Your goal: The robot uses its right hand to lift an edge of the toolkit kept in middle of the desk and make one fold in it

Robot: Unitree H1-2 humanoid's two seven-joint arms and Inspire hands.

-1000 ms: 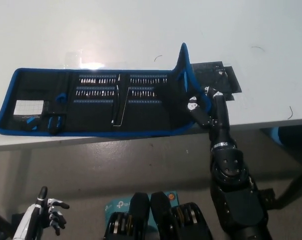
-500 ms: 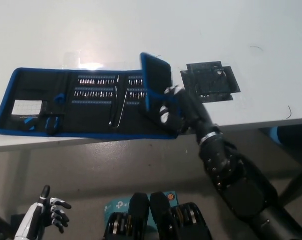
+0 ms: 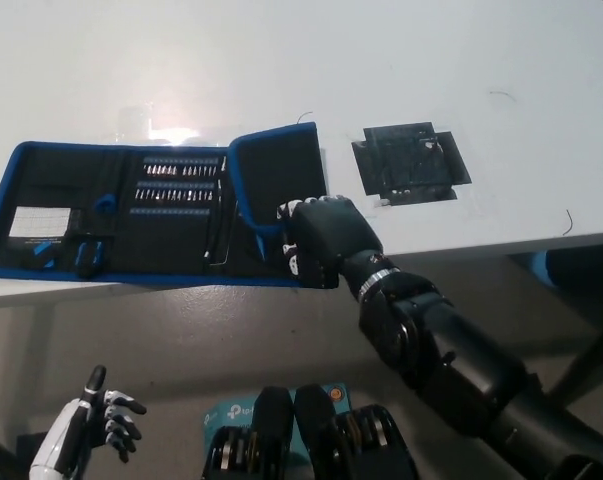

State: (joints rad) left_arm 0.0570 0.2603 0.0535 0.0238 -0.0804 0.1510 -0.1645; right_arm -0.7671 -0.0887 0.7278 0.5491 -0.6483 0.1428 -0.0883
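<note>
From the head view I see my right hand [image 3: 321, 235] pressing palm-down, clenched on nothing, on the toolkit [image 3: 151, 215]'s folded flap, the kit's long axis running leftward along the desk [image 3: 431, 60], my left hand [image 3: 106, 425] idle, released, below.

A lab: bare white desk [image 3: 461, 70], black tape patch [image 3: 411, 160].

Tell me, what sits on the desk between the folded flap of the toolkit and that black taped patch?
Nothing: in the head view, only bare white desk separates the folded flap from the black patch.
</note>
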